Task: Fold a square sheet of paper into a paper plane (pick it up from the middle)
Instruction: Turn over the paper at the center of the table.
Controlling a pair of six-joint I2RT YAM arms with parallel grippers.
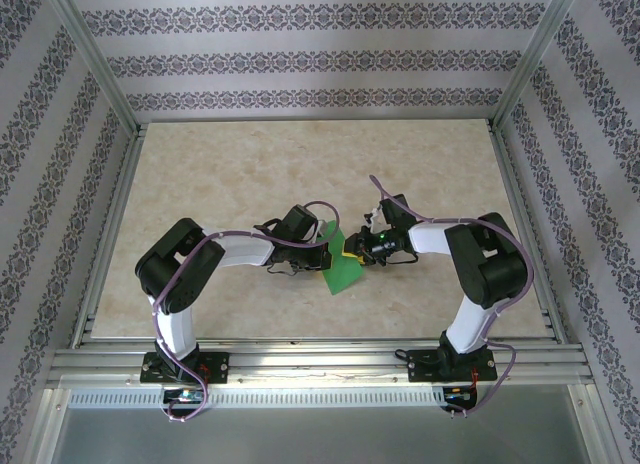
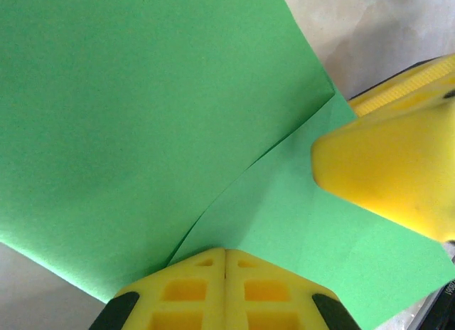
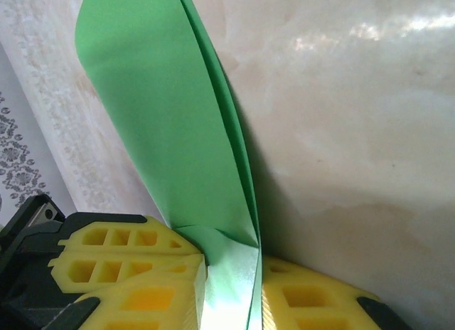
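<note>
beige marble table (image 1: 300,164), patterned walls (image 1: 300,59) | left claw (image 2: 225,262) clamped on paper (image 2: 142,116) edge | right claw (image 3: 231,287) straddles paper's fold, narrow gap, grip unclear tbh

We see a smooth, matt green sheet of paper (image 2: 142,116), matt yellow plastic pincer pads (image 2: 384,173), a glossy stone-patterned table (image 3: 355,131) and dull metal rails (image 1: 320,361).

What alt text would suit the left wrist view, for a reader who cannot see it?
A creased bright green paper sheet spreads wide, pinched at its near edge by the shut yellow left claw. A yellow finger of the right claw reaches over it from the right.
</note>
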